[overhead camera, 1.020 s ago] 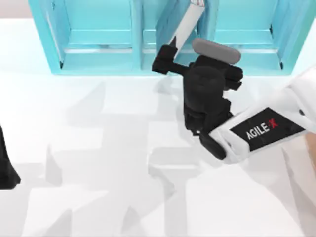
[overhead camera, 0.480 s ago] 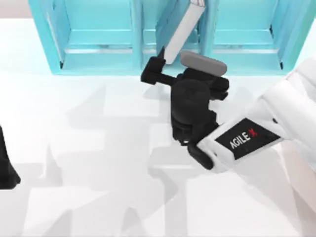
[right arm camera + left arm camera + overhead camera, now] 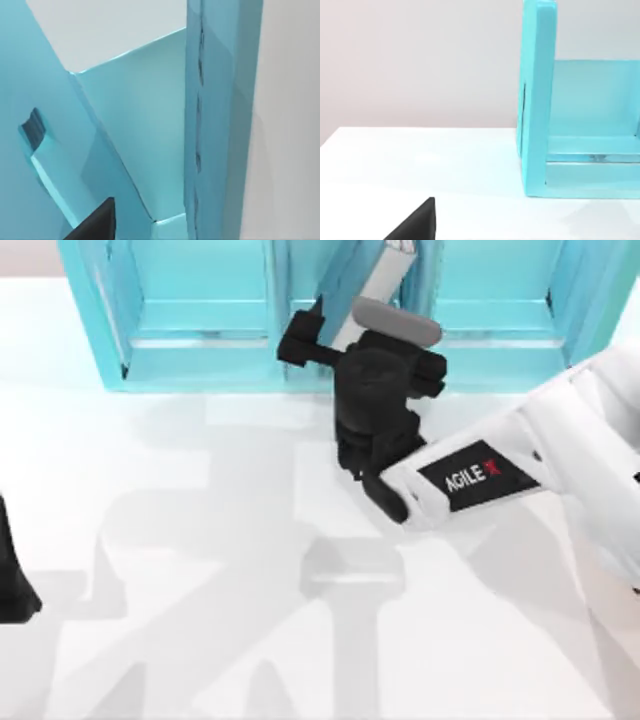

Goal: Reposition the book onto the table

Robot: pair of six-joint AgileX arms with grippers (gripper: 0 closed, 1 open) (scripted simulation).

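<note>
Worktop [image 3: 200, 570] is plain white and takes up most of the top view, with the cyan shelf unit [image 3: 200, 310] along its far edge. My right arm [image 3: 520, 465] reaches in from the right, AgileX label up, and its end effector [image 3: 325, 335] sits right at the mouth of the middle compartment. The book [image 3: 375, 280] is in that compartment, leaning over, white page edges showing. One finger [image 3: 300, 345] is on the book's left side, honestly can't tell if it's actually clamped. Left end effector [image 3: 12, 580] is parked at the left edge, can't tell there either.
</note>
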